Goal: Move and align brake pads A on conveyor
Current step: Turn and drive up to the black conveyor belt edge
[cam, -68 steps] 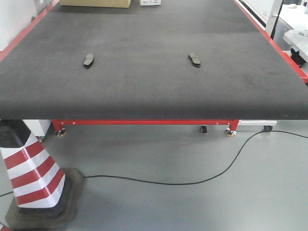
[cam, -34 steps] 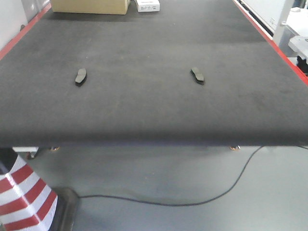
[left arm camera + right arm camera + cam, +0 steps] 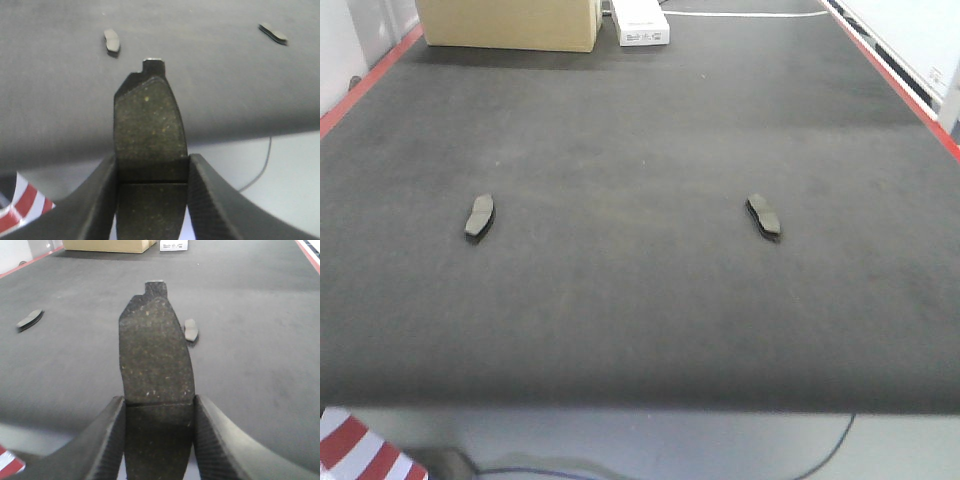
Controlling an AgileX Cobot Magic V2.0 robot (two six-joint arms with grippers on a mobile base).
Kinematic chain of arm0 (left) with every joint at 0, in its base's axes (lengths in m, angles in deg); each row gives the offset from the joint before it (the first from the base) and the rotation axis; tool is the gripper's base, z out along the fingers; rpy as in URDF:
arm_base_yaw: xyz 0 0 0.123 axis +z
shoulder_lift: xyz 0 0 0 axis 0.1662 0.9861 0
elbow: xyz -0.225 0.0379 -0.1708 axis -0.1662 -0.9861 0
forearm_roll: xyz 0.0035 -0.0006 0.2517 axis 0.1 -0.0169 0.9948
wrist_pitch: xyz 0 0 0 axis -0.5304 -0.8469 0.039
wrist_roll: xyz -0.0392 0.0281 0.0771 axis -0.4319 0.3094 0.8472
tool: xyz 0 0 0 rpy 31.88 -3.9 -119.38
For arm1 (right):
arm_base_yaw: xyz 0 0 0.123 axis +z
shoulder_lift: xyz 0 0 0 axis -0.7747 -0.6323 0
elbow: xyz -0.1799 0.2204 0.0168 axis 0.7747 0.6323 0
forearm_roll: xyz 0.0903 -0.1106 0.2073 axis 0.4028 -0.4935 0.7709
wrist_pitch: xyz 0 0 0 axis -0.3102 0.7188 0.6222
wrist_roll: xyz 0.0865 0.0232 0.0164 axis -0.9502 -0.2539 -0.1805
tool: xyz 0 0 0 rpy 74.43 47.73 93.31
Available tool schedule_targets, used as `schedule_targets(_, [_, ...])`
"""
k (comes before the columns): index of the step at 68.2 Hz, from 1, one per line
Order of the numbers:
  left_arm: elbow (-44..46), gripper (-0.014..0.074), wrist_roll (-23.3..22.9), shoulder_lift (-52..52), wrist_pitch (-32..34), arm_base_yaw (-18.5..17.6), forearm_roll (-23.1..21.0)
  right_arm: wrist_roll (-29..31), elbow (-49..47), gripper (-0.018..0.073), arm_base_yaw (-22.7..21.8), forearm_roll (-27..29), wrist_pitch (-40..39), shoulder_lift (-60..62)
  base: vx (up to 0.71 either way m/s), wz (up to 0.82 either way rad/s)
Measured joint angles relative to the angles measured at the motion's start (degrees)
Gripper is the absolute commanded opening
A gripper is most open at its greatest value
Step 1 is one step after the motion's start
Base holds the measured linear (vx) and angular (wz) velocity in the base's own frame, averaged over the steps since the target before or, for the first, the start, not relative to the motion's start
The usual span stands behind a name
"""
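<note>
Brake pads A number four across the views: two lie flat on the conveyor (image 3: 640, 120), and one is gripped in each tool. In the front view the left-hand pad (image 3: 479, 216) and the right-hand pad (image 3: 764, 216) sit well apart on the dark felt belt, roughly level with each other across its width, each slightly angled and lying near the middle of the belt's visible length. The left tool (image 3: 152, 172) is closed on a held pad (image 3: 149, 125), its two dark fingers pressing the pad's long edges just where the centre groove crosses; the pad points forward, its speckled friction face up and a small tab of backing plate showing at the far tip. The right tool (image 3: 159, 412) grips another pad (image 3: 155, 355) the same way, fingers tight against both edges at the groove, and this pad hangs over the belt. Red stripes run along the belt's side edges. At the far end stand a tan cardboard box (image 3: 510, 22) and, just beside it, a small white box (image 3: 642, 25) with dark print too small to read. No brand or marking can be made out on any pad. A red-and-white striped cone (image 3: 360, 455) shows below the belt's near edge.
</note>
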Motion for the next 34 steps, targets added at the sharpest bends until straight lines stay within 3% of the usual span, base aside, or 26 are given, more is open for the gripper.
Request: schedule_targets(34, [0.0, -0.0006, 0.0, 0.0, 0.0, 0.0, 0.0, 0.0, 0.0, -0.0004, 0.0, 0.0, 0.0, 0.0, 0.33, 0.03])
